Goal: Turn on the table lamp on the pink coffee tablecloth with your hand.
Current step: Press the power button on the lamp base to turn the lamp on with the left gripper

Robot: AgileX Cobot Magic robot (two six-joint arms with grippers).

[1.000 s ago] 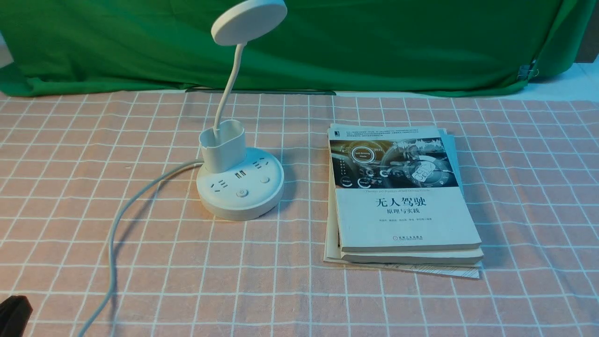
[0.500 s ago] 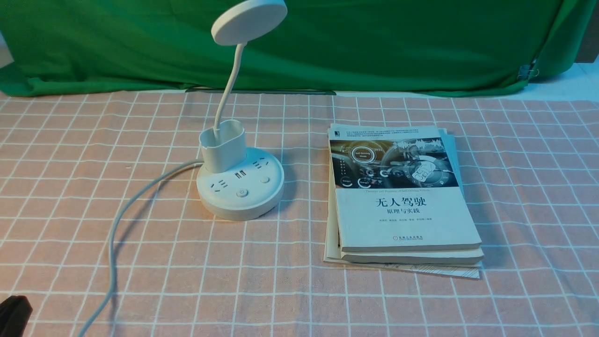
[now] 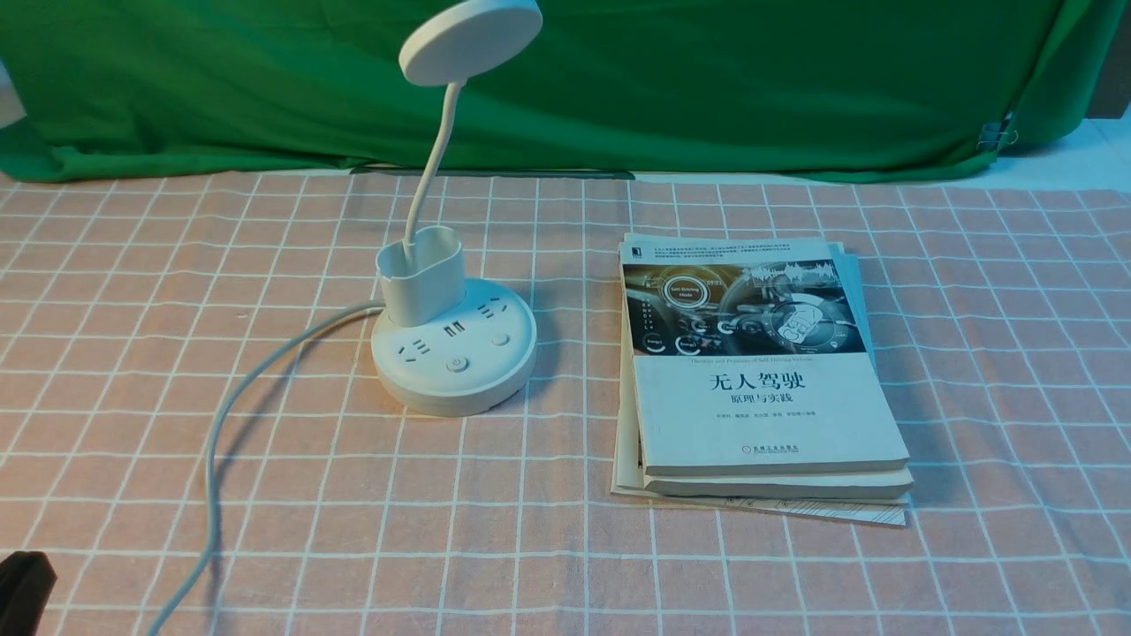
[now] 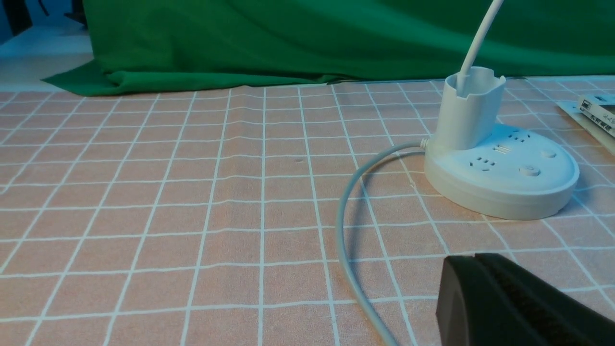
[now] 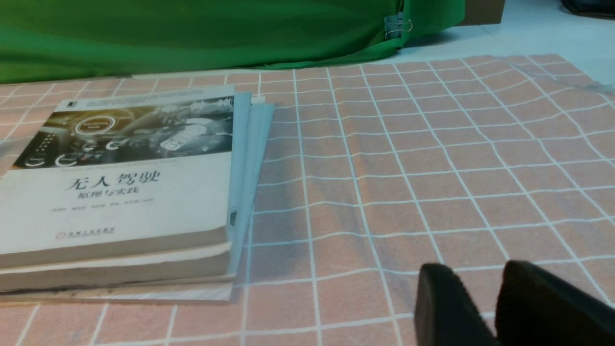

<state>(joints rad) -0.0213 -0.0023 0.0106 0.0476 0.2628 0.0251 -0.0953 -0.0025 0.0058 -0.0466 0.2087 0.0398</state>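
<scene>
Touching at its dark fingers, the left gripper [image 4: 473, 259] is closed with nothing between them, near the grey-white cord [image 4: 342, 230] but apart from the table lamp [image 3: 455, 353]. The right gripper [image 5: 473, 269] stands narrowly parted, empty, over the pink coffee tablecloth [image 3: 548, 530].

The lamp stands left of centre on the cloth, towards its far edge: smooth white round base, oval cup, thin bent neck. Its cord curves to the cloth's near left part. Right of centre lies a stack of books [image 3: 769, 415], paper-covered and rectangular. Behind the far edge hangs a softly creased green cloth [image 3: 707, 88].

Only the front view shows the lamp's flat disc head; the right wrist view alone shows the right gripper.
</scene>
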